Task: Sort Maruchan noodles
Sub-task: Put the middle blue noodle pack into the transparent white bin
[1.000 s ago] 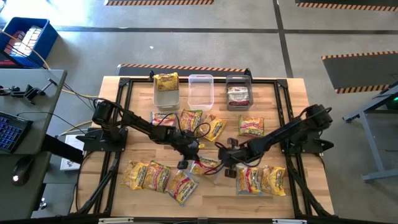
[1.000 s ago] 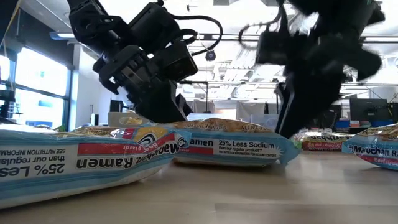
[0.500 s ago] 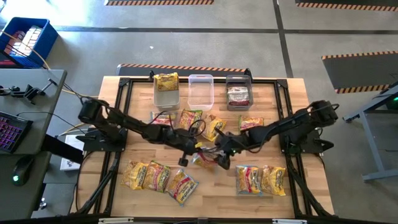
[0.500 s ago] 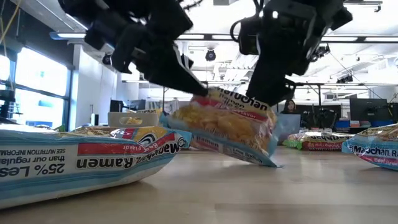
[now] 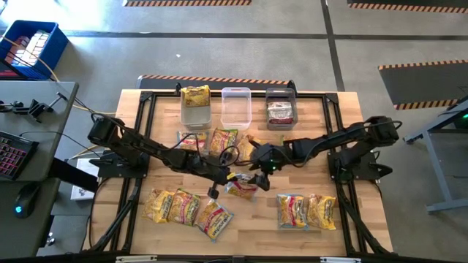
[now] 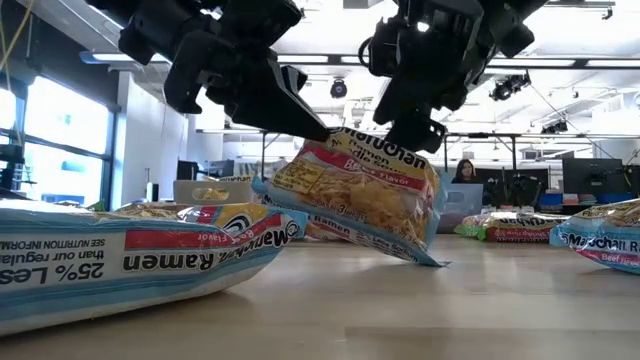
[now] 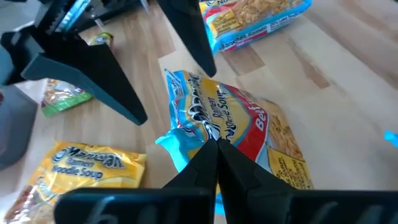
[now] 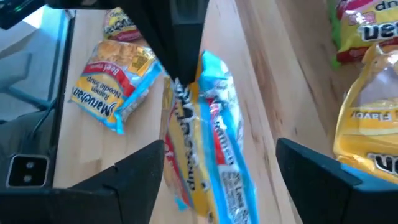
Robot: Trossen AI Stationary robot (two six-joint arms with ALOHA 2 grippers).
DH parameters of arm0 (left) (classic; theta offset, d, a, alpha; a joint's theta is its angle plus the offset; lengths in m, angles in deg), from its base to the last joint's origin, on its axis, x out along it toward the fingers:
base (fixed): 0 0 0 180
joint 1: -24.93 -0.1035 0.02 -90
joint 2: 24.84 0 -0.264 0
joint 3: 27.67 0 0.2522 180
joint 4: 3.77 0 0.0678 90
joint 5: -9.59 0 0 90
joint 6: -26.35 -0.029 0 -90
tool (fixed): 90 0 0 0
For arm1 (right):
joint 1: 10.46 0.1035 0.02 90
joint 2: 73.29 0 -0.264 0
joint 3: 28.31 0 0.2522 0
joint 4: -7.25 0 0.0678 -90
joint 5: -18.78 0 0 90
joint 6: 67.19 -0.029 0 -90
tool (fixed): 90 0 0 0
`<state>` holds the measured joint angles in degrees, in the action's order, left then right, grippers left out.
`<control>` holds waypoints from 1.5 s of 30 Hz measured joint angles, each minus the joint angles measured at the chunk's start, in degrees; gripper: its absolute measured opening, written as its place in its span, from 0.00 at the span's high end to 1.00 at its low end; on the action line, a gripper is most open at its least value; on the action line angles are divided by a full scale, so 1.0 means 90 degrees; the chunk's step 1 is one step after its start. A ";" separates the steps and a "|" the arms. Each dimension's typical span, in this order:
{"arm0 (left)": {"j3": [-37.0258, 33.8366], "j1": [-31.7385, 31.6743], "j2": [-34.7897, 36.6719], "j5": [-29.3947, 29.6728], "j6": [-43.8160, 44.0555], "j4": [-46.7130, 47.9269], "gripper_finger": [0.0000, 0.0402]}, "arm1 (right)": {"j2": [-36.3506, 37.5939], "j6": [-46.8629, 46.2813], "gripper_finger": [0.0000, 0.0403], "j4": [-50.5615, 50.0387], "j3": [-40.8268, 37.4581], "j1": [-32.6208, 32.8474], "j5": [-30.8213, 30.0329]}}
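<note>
Risk noted: the packet (image 6: 365, 195) is pinched by 1 crimped edge only, in the shut left gripper (image 7: 216, 144); a slip or tear at that seal is judged likely if it is swung, dropping it among the loose packets. The right gripper (image 8: 211, 163) is held with jaws wide apart, astride the packet, gripping nothing. Packet: blue-edged, red band, yellow noodles, crinkled, tilted, hanging mid-table with its low corner at the table (image 5: 344, 157).

we see glossy, crinkly plastic on the noodle packet (image 6: 365, 195), pale smooth wood on the bench (image 6: 420, 310), matt dark left hand (image 7: 214, 146)
</note>
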<state>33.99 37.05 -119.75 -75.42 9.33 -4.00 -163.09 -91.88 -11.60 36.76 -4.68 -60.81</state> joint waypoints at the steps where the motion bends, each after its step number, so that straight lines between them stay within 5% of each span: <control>1: 0.0000 0.0000 0.0000 0.0010 -0.0035 -0.0012 1.00 | -0.0004 0.0070 0.27 0.0015 0.0000 -0.0033 0.0077; 19: 0.0002 0.0000 0.0019 0.0046 -0.0109 -0.0207 1.00 | -0.0787 0.0179 0.30 0.0919 -0.0007 -0.0317 0.1514; 33: 0.0002 -0.0082 0.0024 0.0024 0.0362 -0.0445 1.00 | -0.0792 -0.0427 0.67 0.0931 -0.0005 -0.0087 0.1370; 45: 0.0008 -0.0095 0.0667 0.0110 0.1539 0.0195 0.90 | -0.0792 -0.0425 0.84 0.1021 -0.0005 0.0218 0.1033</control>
<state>34.06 36.20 -113.76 -74.42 23.18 -2.25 -170.22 -95.71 -2.40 36.72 -2.73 -51.51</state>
